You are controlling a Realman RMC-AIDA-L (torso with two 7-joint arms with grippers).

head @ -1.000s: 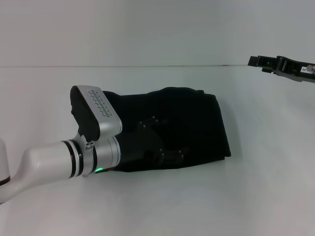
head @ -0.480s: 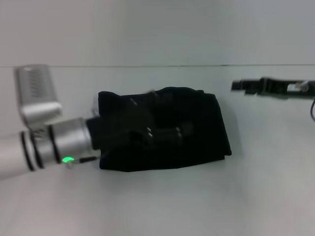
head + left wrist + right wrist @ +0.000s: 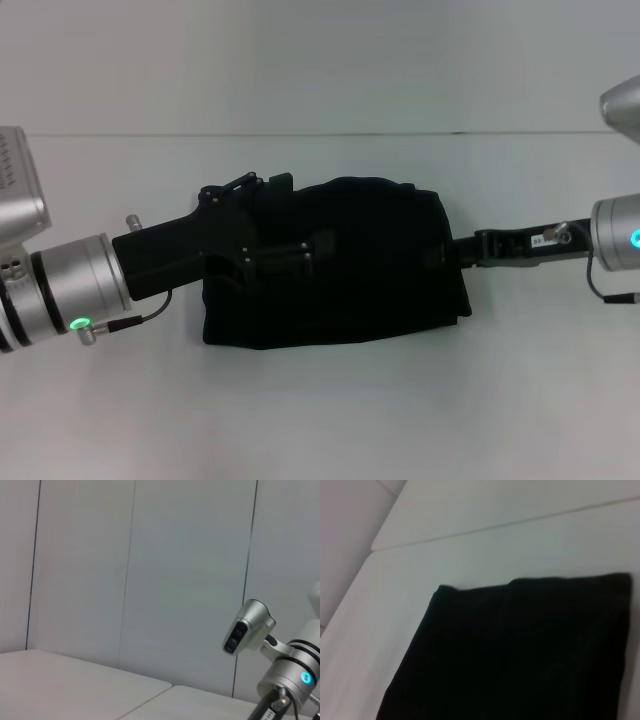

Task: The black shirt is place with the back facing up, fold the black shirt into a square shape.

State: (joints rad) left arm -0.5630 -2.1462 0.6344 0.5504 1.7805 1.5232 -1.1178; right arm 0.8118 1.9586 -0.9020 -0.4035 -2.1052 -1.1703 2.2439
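White table [image 3: 320, 420] surrounds folded black shirt [image 3: 380, 270].

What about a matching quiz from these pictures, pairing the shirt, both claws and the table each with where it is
Things:
1. black shirt
2. left claw
3. right claw
4. table

Places:
A. over the shirt's left half
B. at the shirt's right edge
C. under the shirt
D. folded, in the middle of the table

Pairs: 1-D, 2-A, 3-B, 4-C
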